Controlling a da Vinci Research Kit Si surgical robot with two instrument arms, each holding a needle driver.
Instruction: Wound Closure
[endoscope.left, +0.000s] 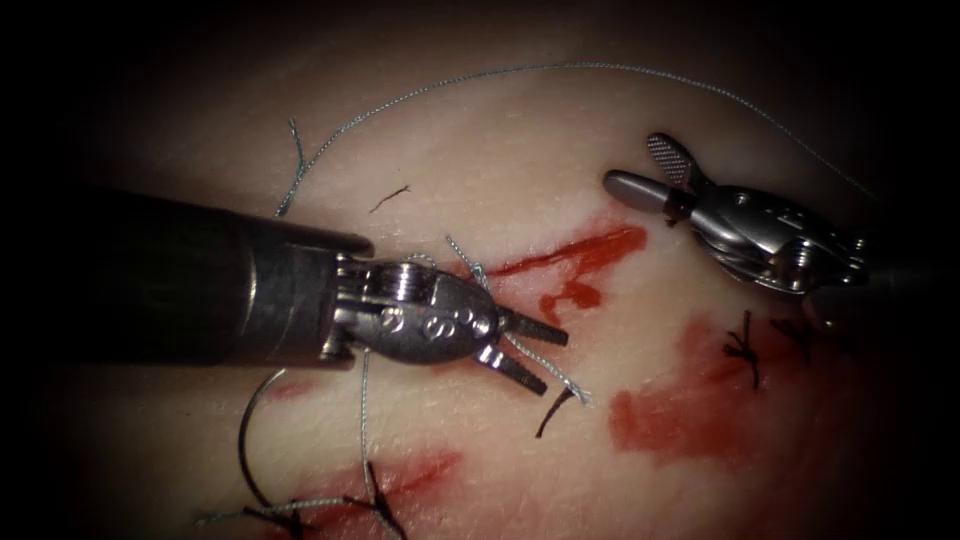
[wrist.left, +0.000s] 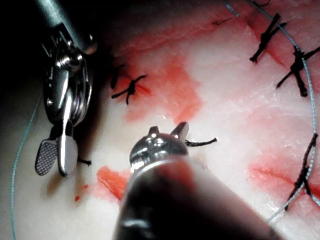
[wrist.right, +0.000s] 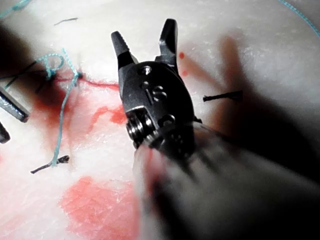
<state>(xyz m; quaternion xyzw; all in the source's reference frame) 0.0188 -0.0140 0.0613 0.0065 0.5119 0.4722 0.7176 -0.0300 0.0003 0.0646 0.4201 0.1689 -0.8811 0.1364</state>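
Observation:
My left tool (endoscope.left: 548, 360) reaches in from the left, jaws open. A pale blue thread (endoscope.left: 560, 378) runs from a knot (endoscope.left: 476, 270) on the cut (endoscope.left: 575, 255) between its jaws, which are not closed on it. The thread's tail ends to the right of the jaws. My right tool (endoscope.left: 648, 170) hovers right of the cut, jaws open and holding nothing. The curved needle (endoscope.left: 243, 440) lies at the lower left below the left shaft, held by neither tool. The right wrist view has the open jaws (wrist.right: 145, 40) and the knotted thread (wrist.right: 56, 64). The left wrist view has the right tool (wrist.left: 56, 157).
Dark finished stitches sit on the right (endoscope.left: 745, 347) and at the bottom (endoscope.left: 378, 505). Red fluid (endoscope.left: 690, 410) stains the tissue. A long loop of thread (endoscope.left: 580, 66) arcs across the far tissue. Short dark cut ends (endoscope.left: 555, 408) lie loose.

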